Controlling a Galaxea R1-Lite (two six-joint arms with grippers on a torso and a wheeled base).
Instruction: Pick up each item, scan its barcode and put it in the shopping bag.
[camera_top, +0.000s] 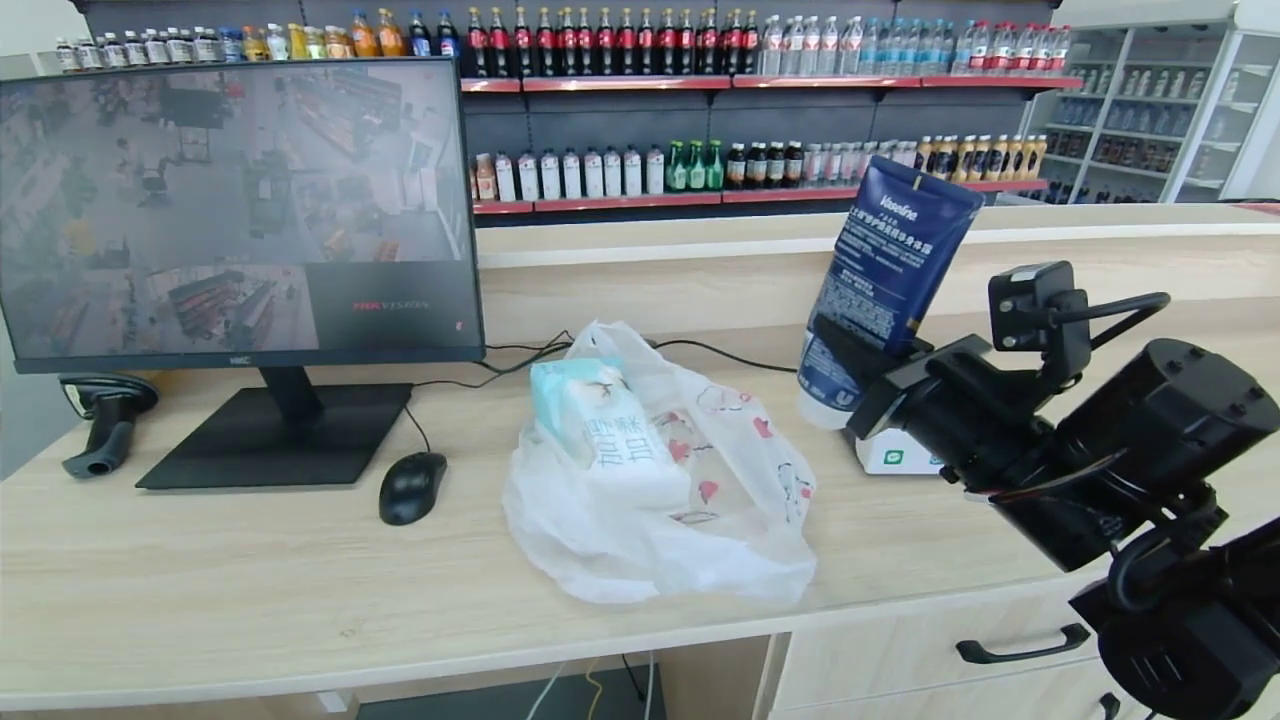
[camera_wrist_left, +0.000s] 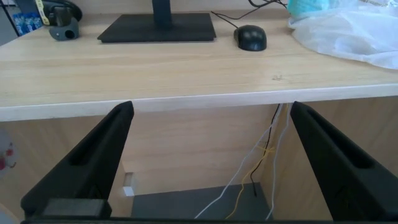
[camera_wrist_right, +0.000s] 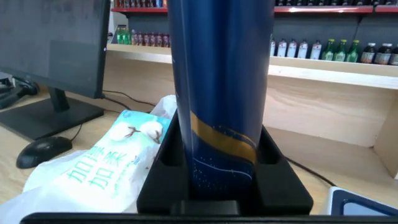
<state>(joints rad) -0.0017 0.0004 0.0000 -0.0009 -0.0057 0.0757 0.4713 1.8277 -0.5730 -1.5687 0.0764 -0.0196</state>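
My right gripper (camera_top: 868, 372) is shut on a blue lotion tube (camera_top: 885, 275), held cap down above the counter, just right of the shopping bag (camera_top: 670, 500). Up close the blue tube (camera_wrist_right: 221, 87) stands clamped in the right gripper (camera_wrist_right: 221, 163). The white plastic bag lies open at mid-counter with a pale blue tissue pack (camera_top: 600, 425) inside it; the tissue pack (camera_wrist_right: 109, 165) shows beside the tube. A handheld barcode scanner (camera_top: 105, 420) rests at the far left. My left gripper (camera_wrist_left: 208, 158) hangs open below the counter's front edge (camera_wrist_left: 186, 102).
A monitor (camera_top: 235, 215) on its stand and a black mouse (camera_top: 411, 486) occupy the counter's left half. A small white box (camera_top: 895, 452) sits under my right wrist. Cables run behind the bag. A raised ledge backs the counter; drawers (camera_top: 1020, 648) lie below right.
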